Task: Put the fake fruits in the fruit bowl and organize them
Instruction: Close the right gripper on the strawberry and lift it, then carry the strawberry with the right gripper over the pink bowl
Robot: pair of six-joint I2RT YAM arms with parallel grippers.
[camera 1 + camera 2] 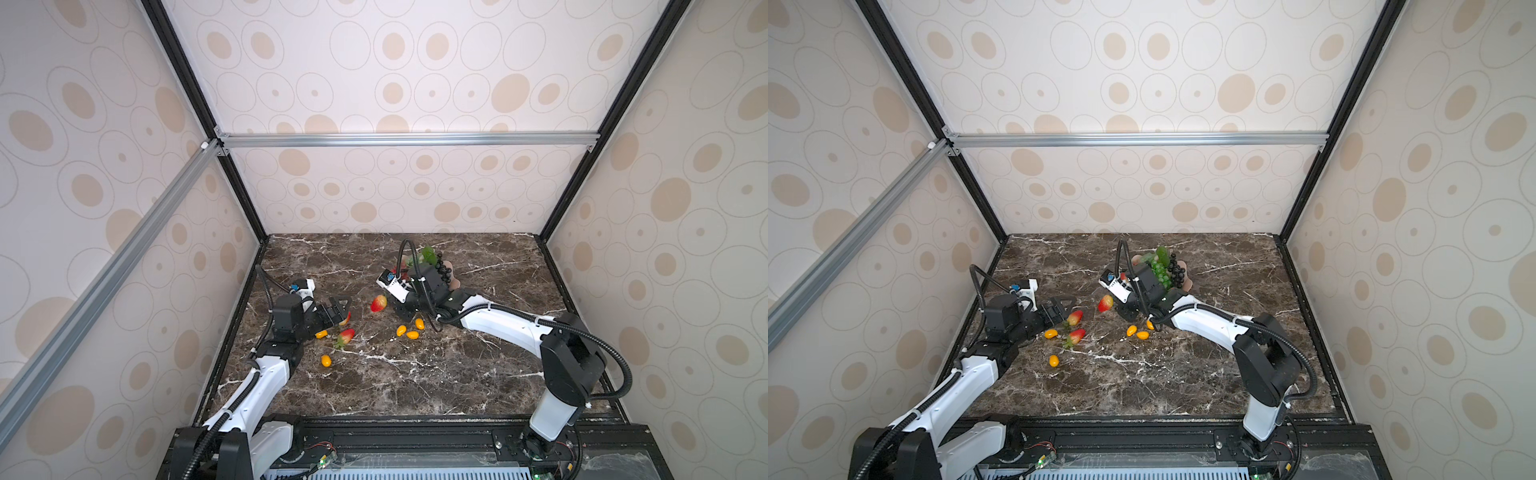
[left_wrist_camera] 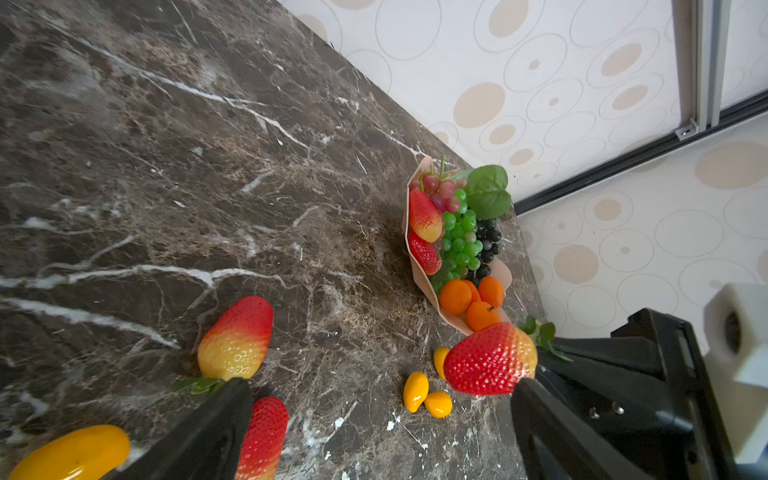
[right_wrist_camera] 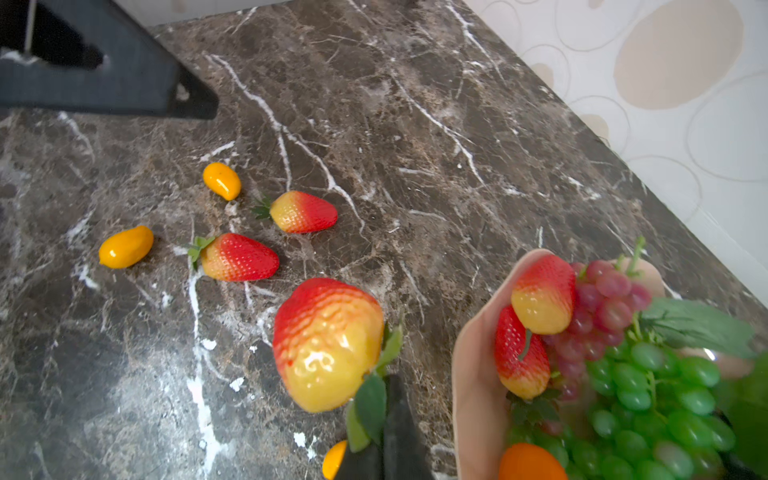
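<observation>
The pale pink fruit bowl stands at the back middle of the table. It holds two strawberries, red, green and black grapes and tangerines. My right gripper is shut on the green leaves of a strawberry, which hangs above the table beside the bowl. My left gripper stands open and well above the table, nothing between its fingers. Two strawberries lie just by it.
Little yellow-orange ovals lie loose on the marble: one by the left gripper, one nearer the front, and three under the right arm. Patterned walls close in the table on three sides.
</observation>
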